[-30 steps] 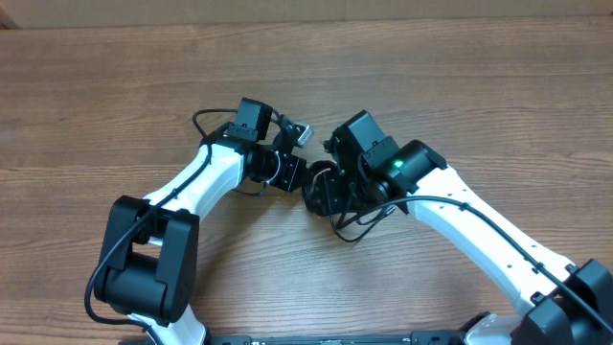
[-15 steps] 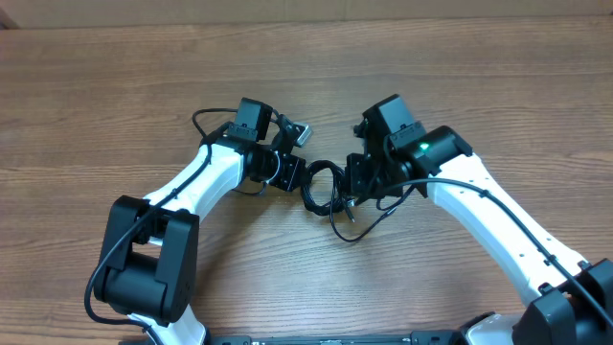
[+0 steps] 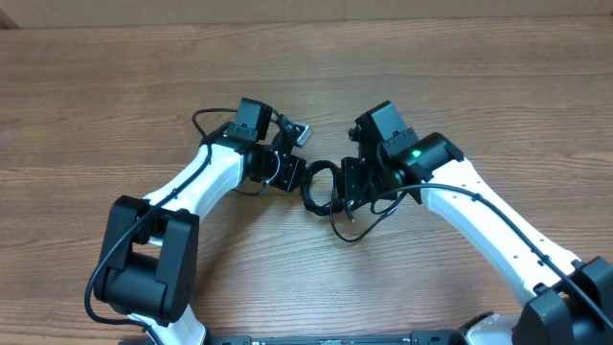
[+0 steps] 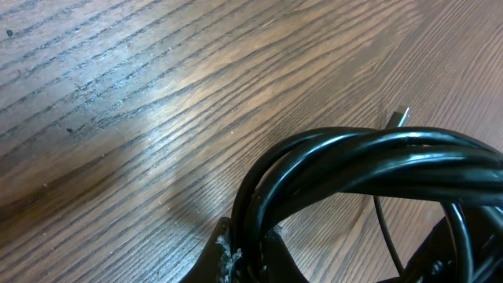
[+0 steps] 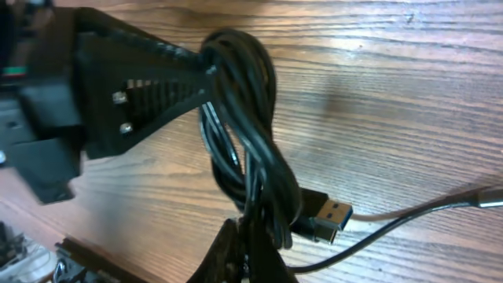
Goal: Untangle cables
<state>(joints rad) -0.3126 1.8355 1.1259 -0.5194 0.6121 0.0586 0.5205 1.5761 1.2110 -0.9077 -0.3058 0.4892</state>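
A bundle of thin black cables (image 3: 323, 187) hangs between my two grippers at the table's middle. My left gripper (image 3: 299, 175) is shut on the bundle's left end; in the left wrist view its jaws (image 4: 253, 250) clamp the cables (image 4: 369, 161). My right gripper (image 3: 343, 185) is shut on the bundle's right side; in the right wrist view its jaws (image 5: 250, 250) pinch the twisted strands (image 5: 247, 134). A silver USB plug (image 5: 328, 220) sticks out beside the jaws. A loose loop (image 3: 359, 228) trails on the wood below.
The wooden table (image 3: 115, 86) surrounds both arms. A small silver-tipped part (image 3: 303, 133) sits by the left wrist. A thin loose cable end (image 4: 398, 118) lies on the wood in the left wrist view.
My right gripper pulled right away from the left one, stretching the bundle open, then edged slightly back left. The left arm has stayed still.
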